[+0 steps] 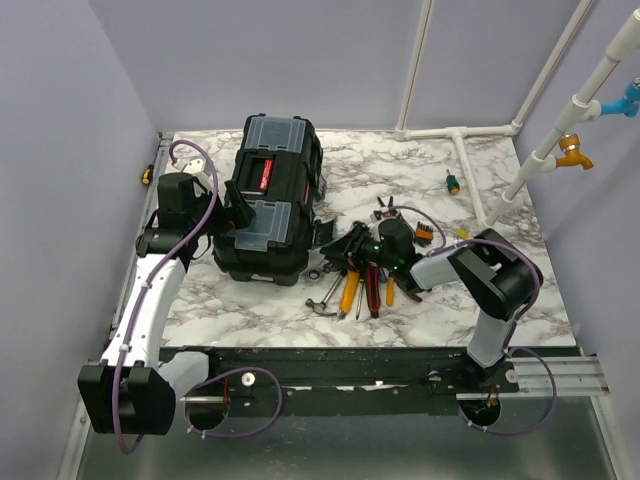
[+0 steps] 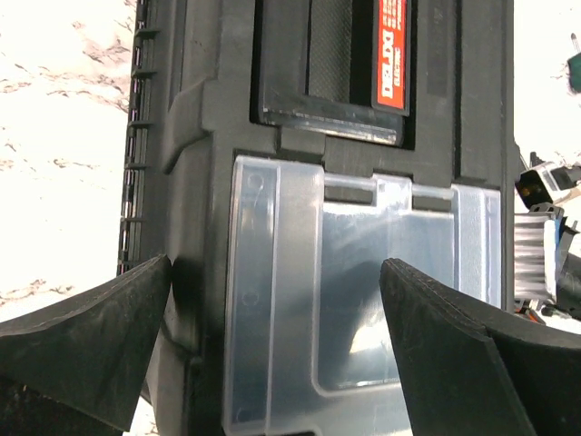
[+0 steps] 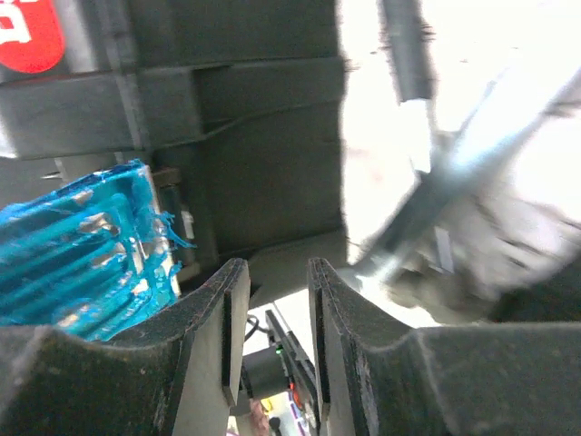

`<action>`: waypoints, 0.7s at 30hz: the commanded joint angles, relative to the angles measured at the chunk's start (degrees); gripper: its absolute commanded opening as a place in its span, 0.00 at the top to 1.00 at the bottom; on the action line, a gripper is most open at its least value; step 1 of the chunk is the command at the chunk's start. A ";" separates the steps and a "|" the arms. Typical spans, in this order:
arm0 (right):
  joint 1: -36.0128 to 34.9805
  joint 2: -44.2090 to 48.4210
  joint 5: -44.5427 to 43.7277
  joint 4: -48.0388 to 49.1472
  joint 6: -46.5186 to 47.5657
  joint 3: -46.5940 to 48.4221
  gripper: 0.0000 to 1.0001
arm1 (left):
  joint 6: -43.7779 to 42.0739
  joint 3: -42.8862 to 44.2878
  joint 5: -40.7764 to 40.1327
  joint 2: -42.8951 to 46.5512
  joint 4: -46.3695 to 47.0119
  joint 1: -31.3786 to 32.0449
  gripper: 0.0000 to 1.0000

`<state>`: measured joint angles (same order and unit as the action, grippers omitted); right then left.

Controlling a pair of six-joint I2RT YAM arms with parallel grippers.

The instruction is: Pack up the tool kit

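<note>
A red label (image 2: 392, 50) on the black plastic toolbox (image 1: 268, 195) carries white lettering turned sideways that seems to read DELIXI; the smaller lines beneath are too small to read. The toolbox stands closed at the left middle of the white, grey-veined marble-patterned tabletop (image 1: 400, 160), with 2 clear plastic organiser lids set in its ribbed top. Plain lilac walls (image 1: 330, 60) enclose the table, and white plastic pipes (image 1: 460, 135) run along the far right. The left gripper (image 2: 277, 272) is spread wide over the near clear lid, its black wedge-shaped fingers (image 2: 100, 336) on either side. Just right of the box lies a heap of hand tools: a steel-headed hammer (image 1: 325, 300), a yellow-handled screwdriver (image 1: 349, 292) and a red-handled screwdriver (image 1: 372, 290). The right gripper (image 3: 279, 282) sits low among them by the box's side, jaws about a third open with a clear gap and nothing seen in it; a crinkled blue translucent packet (image 3: 82, 236) is beside it. A small green-handled screwdriver (image 1: 453, 182) lies well apart.
</note>
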<state>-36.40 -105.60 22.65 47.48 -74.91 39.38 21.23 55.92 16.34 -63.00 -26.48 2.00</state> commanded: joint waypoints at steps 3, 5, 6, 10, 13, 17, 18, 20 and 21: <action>4.09 9.22 -6.31 -3.56 4.72 -5.85 0.60 | 0.56 -1.65 -1.40 4.38 -4.41 1.41 0.02; 4.85 12.52 -7.80 -8.50 8.64 -4.94 0.56 | 0.26 -1.28 -2.21 4.68 -4.74 1.59 0.02; 4.93 14.73 -9.03 -11.97 11.02 -4.02 0.51 | 0.14 -1.09 -2.87 4.93 -5.05 1.61 0.02; 4.89 21.72 -16.56 -23.98 18.69 -1.31 0.44 | -0.70 -0.81 -7.26 7.51 -5.18 2.63 0.02; 4.80 24.74 -19.31 -28.25 23.88 1.35 0.25 | -1.52 -0.02 -11.80 9.03 -5.29 4.56 0.01; 4.78 24.57 -19.15 -32.02 27.30 6.57 0.14 | -1.63 4.40 -15.89 8.03 -8.21 8.54 0.02; 4.85 24.06 -19.07 -32.67 27.70 7.97 0.14 | -1.76 5.83 -17.78 7.46 -8.78 9.60 0.01; 4.85 22.48 -17.78 -32.99 28.23 10.34 0.14 | -2.13 8.56 -20.50 5.95 -10.37 12.31 0.01; 4.86 21.65 -17.41 -33.36 28.41 11.52 0.14 | -2.52 10.26 -21.80 5.04 -11.19 13.75 0.02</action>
<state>-31.40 -81.41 6.37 19.27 -50.89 46.17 20.27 59.70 2.79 -55.66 -33.93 11.25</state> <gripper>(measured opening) 0.858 0.985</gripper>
